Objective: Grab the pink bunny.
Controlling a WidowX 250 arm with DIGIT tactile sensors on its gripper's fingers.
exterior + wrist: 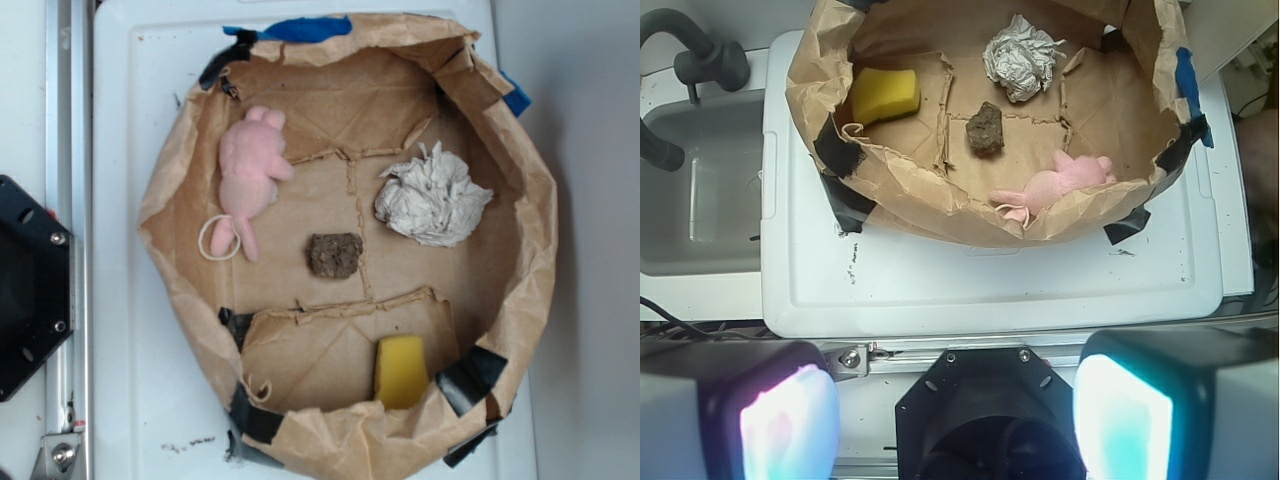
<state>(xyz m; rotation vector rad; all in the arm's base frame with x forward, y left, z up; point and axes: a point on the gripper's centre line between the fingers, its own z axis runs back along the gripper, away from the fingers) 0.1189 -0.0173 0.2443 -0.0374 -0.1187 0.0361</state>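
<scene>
The pink bunny (pixel 250 172) is a pale-pink fuzzy plush lying on the floor of a brown paper basket (pixel 170 180), near its left wall, with a cream cord loop (pixel 218 240) beside it. It also shows in the wrist view (pixel 1060 182), partly hidden behind the basket's near wall. My gripper (pixel 955 415) is open and empty, its two glowing pads wide apart at the bottom of the wrist view, well back from the basket over the robot's black base. The gripper does not show in the exterior view.
Inside the basket lie a crumpled white paper ball (pixel 433 196), a brown lump (pixel 334 255) and a yellow sponge (pixel 400 371). The basket stands on a white plastic lid (pixel 130 330). A metal rail (pixel 65 150) and black base plate (pixel 25 290) lie left. A grey sink (pixel 700 190) shows in the wrist view.
</scene>
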